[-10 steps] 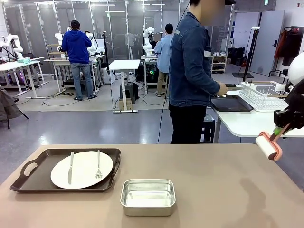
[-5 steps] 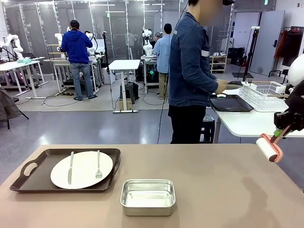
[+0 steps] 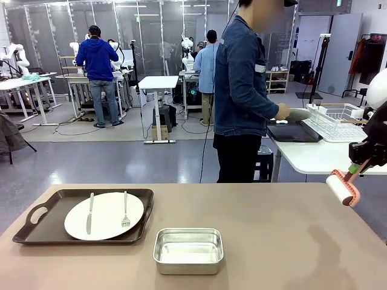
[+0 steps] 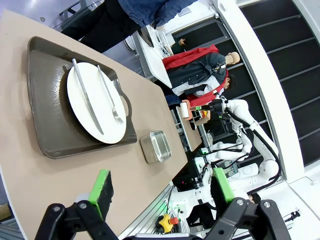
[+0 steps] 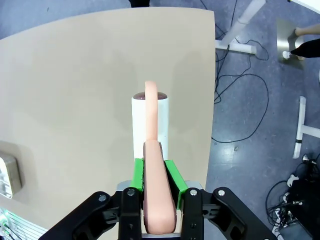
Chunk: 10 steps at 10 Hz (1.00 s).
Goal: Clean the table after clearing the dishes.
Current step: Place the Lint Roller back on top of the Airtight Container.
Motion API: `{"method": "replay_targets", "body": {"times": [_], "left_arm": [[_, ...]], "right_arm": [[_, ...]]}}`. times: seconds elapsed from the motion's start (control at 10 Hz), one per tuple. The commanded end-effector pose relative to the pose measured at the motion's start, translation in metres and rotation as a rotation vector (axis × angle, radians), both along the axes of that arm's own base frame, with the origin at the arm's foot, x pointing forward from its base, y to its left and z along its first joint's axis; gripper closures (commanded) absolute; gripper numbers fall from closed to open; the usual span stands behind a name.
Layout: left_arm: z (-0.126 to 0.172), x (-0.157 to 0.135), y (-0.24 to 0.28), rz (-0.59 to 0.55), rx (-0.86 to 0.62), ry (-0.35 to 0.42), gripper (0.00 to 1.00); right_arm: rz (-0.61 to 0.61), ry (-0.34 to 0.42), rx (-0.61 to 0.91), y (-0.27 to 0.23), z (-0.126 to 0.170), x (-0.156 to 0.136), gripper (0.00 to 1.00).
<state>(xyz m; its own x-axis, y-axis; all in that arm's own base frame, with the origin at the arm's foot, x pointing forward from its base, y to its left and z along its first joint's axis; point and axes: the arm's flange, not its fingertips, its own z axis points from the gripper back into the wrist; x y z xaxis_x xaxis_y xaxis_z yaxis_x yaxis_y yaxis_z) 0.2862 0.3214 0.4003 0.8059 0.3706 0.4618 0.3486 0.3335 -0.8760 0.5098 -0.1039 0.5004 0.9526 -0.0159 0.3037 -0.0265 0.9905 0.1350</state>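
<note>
The right fingers (image 5: 138, 175) pinch the pink handle of a lint roller (image 5: 140, 125) with a white roll, held above the right edge of the table (image 3: 272, 229). The left fingers (image 4: 102, 186) are spread and empty. The table top is plain matte beige-brown. Toward its left edge, a round white plate (image 3: 104, 215) with knife (image 3: 89, 213) and fork (image 3: 126, 212) sits on a dark handled tray (image 3: 36, 226). A steel pan (image 3: 188, 250) sits by the near edge.

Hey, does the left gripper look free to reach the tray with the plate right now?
Probably yes. The left gripper is open and empty, and the tray with its plate lies ahead of it with nothing between them. The steel pan sits off to one side.
</note>
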Motion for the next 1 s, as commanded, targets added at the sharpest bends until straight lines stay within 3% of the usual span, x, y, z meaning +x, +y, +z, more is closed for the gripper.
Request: {"method": "replay_targets", "body": {"times": [0.0,0.5,0.8,0.9], "left_arm": [[0.001,-0.002,0.001,0.004,-0.002,-0.003,0.0],[0.001,-0.002,0.001,0.004,-0.002,-0.003,0.0],[0.001,-0.002,0.001,0.004,-0.002,-0.003,0.0],[0.001,-0.002,0.001,0.004,-0.002,-0.003,0.0]], "right_arm": [[0.006,-0.012,-0.001,0.001,0.003,0.001,0.78],[0.0,0.0,0.0,0.0,0.0,0.0,0.78],[0.319,-0.143,-0.064,0.108,0.062,-0.009,0.78],[0.491,-0.201,-0.126,0.161,0.092,-0.03,0.78]]}}
